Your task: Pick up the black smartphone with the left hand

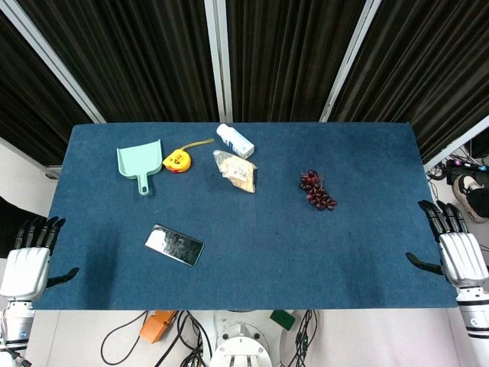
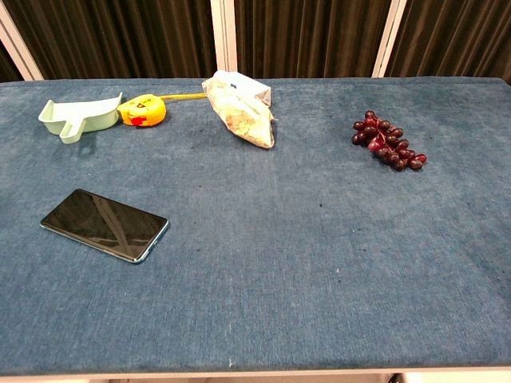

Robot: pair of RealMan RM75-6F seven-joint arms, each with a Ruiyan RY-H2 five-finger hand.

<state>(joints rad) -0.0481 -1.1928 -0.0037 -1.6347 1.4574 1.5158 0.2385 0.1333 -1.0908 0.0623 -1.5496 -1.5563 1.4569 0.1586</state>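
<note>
The black smartphone (image 1: 175,245) lies flat and screen-up on the blue table (image 1: 252,275), in its near-left part; the chest view has the smartphone (image 2: 104,224) at the left. My left hand (image 1: 30,258) hangs beside the table's left edge, fingers spread and holding nothing, well left of the phone. My right hand (image 1: 455,248) hovers at the table's right edge, fingers apart and empty. Neither hand appears in the chest view.
At the back left sit a mint-green dustpan (image 1: 141,164), a yellow tape measure (image 1: 176,160), a white bottle (image 1: 234,141) and a clear snack bag (image 1: 236,171). A bunch of dark grapes (image 1: 316,191) lies right of centre. Cables run below the near edge.
</note>
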